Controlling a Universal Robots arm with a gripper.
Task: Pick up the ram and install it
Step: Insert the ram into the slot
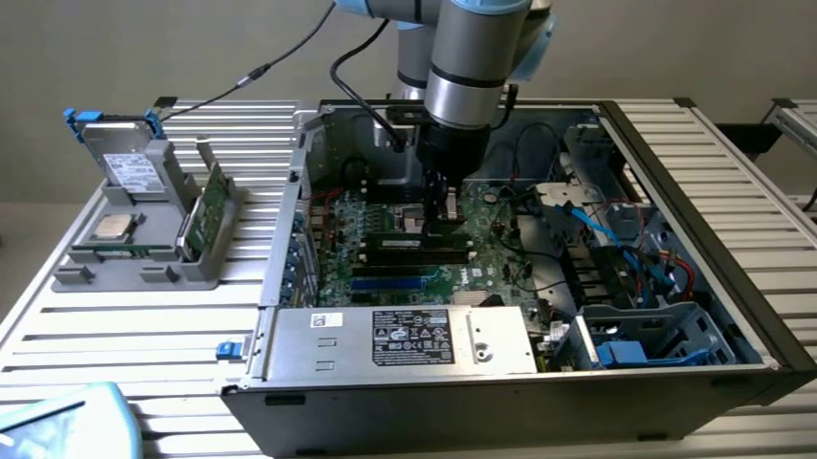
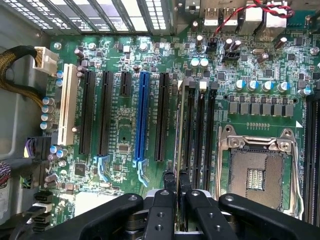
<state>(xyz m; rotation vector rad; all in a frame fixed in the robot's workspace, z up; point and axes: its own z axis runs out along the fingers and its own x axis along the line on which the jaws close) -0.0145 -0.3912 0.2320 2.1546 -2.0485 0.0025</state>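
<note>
In the wrist view my gripper (image 2: 177,184) is shut on the ram (image 2: 178,125), a thin stick seen edge-on that runs away from the fingers (image 2: 168,186). It hangs along the outermost of the black memory slots (image 2: 199,130), on the side away from the CPU socket (image 2: 256,172); whether it touches the slot I cannot tell. In the exterior view the arm reaches straight down into the open computer case (image 1: 715,287), with the gripper (image 1: 447,212) low over the motherboard (image 1: 383,263).
Long black and blue expansion slots (image 2: 144,115) and a white slot (image 2: 67,110) lie beside the memory slots. Cables (image 1: 600,229) and a power supply (image 1: 402,337) crowd the case. A grey fixture (image 1: 141,239) at the exterior view's left holds a wider green card (image 1: 207,206).
</note>
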